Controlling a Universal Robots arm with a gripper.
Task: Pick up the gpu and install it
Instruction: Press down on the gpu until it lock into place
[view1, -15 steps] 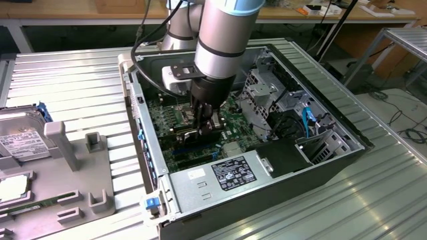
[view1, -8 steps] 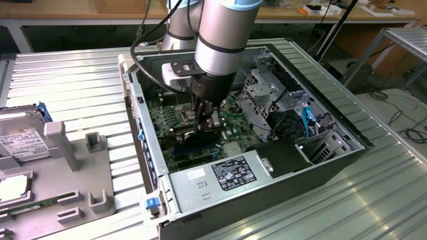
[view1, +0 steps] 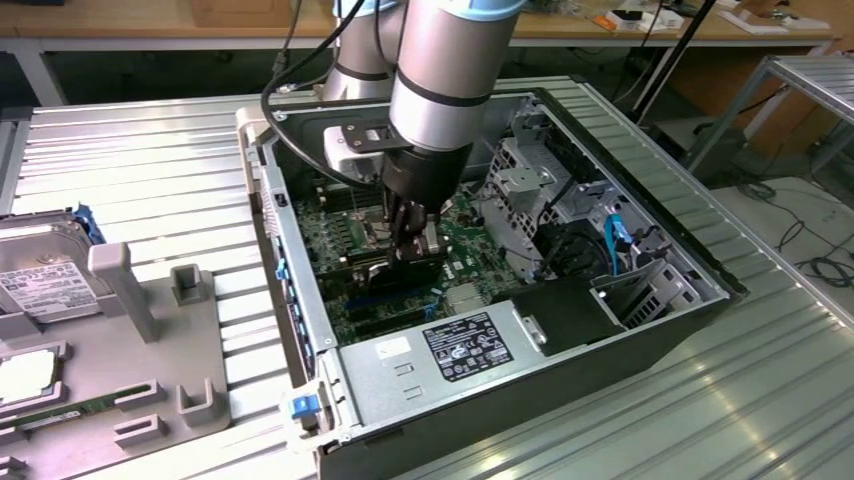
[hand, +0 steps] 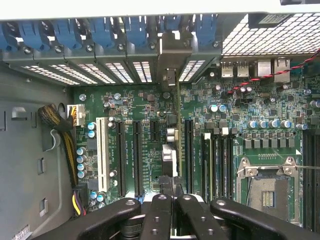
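Note:
The gpu (hand: 176, 125) stands on edge on the green motherboard (hand: 240, 100) inside the open computer case (view1: 694, 300). In the wrist view it is a thin line running from its silver end bracket (hand: 172, 55) at the rear slot openings to my gripper (hand: 172, 187). The black fingers (hand: 160, 210) are pressed together on the card's upper edge. In the exterior view my gripper (view1: 416, 248) reaches straight down into the case, with the dark gpu (view1: 394, 268) just under its tips among the expansion slots.
A silver hard drive (view1: 40, 280) and a green memory stick (view1: 67, 410) lie on the grey fixture (view1: 147, 330) at the exterior view's left. The power supply (view1: 461, 345), drive cage (view1: 534, 190) and blue cable (view1: 614, 240) crowd the case. The CPU socket (hand: 267, 185) and memory slots (hand: 220, 160) are both on one side of the card.

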